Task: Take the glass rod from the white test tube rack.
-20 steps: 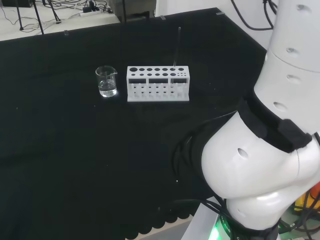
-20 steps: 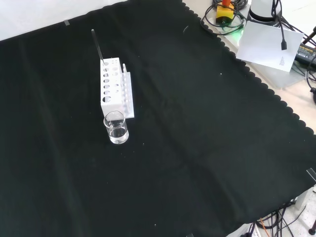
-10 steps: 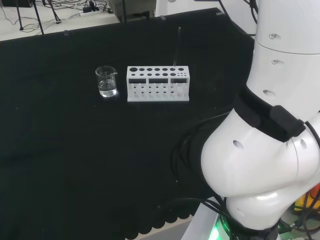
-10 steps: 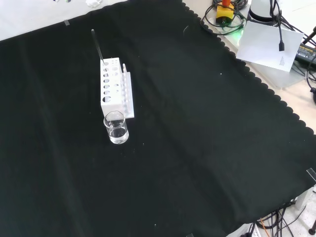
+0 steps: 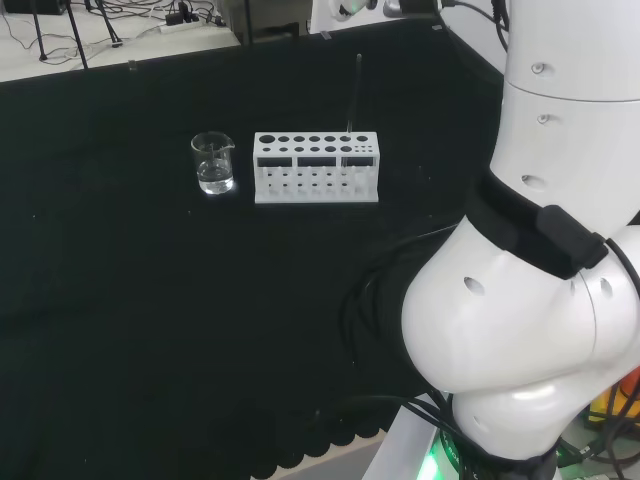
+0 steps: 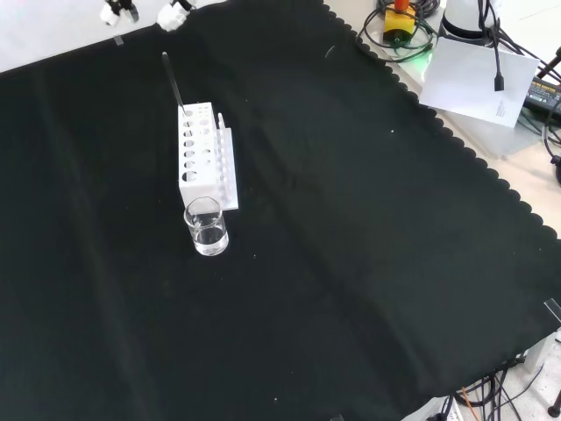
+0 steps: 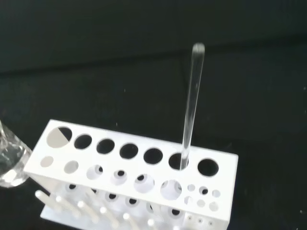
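The white test tube rack (image 5: 316, 167) stands on the black cloth, with the thin glass rod (image 5: 354, 95) rising upright from a hole near its right end in the head view. In the front view the rack (image 6: 200, 156) runs away from the camera and the rod (image 6: 172, 81) sticks up from its far end. Tips of the hand (image 6: 118, 10) show at the front view's top edge, above and beyond the rod, spread apart and holding nothing. From the wrist, the rod (image 7: 192, 105) stands in a hole of the rack (image 7: 134, 177), close below.
A small clear beaker (image 5: 213, 163) with a little water stands left of the rack in the head view, and in front of it in the front view (image 6: 207, 226). The arm's white links (image 5: 540, 280) fill the head view's right. Cables and a paper sheet (image 6: 478, 79) lie beyond the cloth's scalloped edge.
The hand's white tips have come into the front view at its top edge. In the head view the arm's upper link has swung left. Rack, rod and beaker stay put.
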`<action>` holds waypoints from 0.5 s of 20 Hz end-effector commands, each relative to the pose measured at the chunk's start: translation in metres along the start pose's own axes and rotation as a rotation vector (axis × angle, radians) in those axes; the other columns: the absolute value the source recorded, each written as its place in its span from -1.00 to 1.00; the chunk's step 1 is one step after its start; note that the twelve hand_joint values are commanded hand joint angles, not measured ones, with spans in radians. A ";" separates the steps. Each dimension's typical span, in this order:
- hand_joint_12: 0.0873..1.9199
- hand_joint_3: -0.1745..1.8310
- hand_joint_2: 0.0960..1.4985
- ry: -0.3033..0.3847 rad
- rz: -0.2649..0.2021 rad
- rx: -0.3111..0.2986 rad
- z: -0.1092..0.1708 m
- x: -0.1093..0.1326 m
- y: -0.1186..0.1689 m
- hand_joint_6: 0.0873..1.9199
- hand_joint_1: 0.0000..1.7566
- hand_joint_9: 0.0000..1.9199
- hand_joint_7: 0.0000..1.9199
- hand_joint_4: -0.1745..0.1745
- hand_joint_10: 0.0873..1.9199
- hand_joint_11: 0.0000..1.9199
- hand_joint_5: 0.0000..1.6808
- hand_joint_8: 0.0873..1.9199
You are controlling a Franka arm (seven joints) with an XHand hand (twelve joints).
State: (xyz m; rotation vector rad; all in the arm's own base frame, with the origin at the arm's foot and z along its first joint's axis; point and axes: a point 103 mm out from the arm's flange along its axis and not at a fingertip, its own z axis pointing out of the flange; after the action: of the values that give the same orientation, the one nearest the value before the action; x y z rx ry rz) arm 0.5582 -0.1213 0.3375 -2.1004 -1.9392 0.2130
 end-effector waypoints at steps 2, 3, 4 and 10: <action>0.39 -0.29 0.29 0.009 -0.009 0.021 0.024 -0.001 0.003 -1.00 -0.39 -0.32 -0.53 -0.99 -0.21 -0.67 -0.66 -0.12; 0.38 -0.29 0.30 0.008 -0.008 0.028 0.027 -0.001 0.003 -1.00 -0.39 -0.30 -0.51 -1.00 -0.21 -0.64 -0.65 -0.12; 0.38 -0.29 0.30 0.007 -0.006 0.032 0.030 -0.001 0.003 -1.00 -0.39 -0.27 -0.49 -1.00 -0.22 -0.61 -0.64 -0.12; 0.35 -0.30 0.30 0.000 0.000 0.060 0.044 -0.004 0.005 -1.00 -0.39 -0.12 -0.39 -1.00 -0.22 -0.46 -0.60 -0.13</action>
State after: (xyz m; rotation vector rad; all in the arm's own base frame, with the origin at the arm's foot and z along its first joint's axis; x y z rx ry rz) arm 0.5512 -0.1201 0.3029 -2.0669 -1.9175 0.2461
